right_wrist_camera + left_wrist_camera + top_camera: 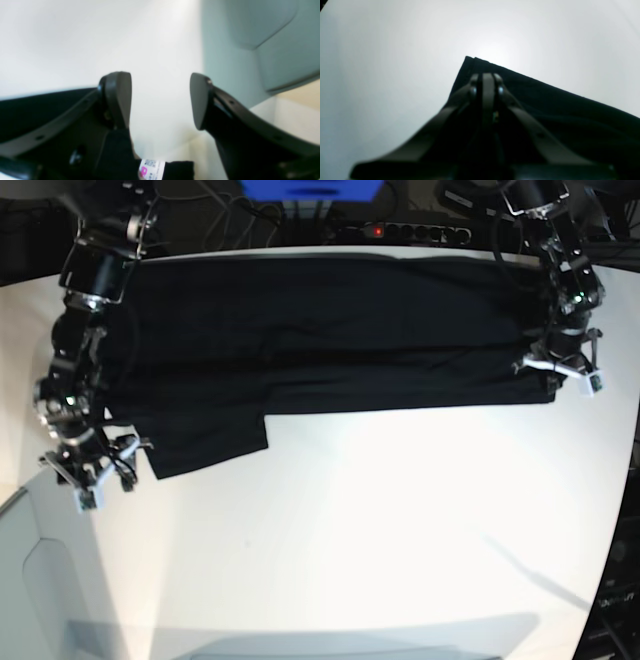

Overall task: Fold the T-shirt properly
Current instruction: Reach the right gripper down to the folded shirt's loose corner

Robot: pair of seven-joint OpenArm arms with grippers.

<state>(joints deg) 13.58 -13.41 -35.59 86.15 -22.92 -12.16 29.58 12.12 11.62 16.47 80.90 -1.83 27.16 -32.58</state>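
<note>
The black T-shirt lies as a long band across the far part of the white table, one sleeve sticking out toward the front. At the band's right end my left gripper is at the corner, raised above the table. In the left wrist view the left gripper is shut, pinching the T-shirt just behind its corner. My right gripper sits at the left end, off the sleeve's edge. In the right wrist view the right gripper is open and empty, with the T-shirt and its white label beside and below it.
A power strip and a blue box sit behind the table's back edge. The table's left edge runs close to the right gripper, with a grey panel beyond it. Bare white table fills the front half.
</note>
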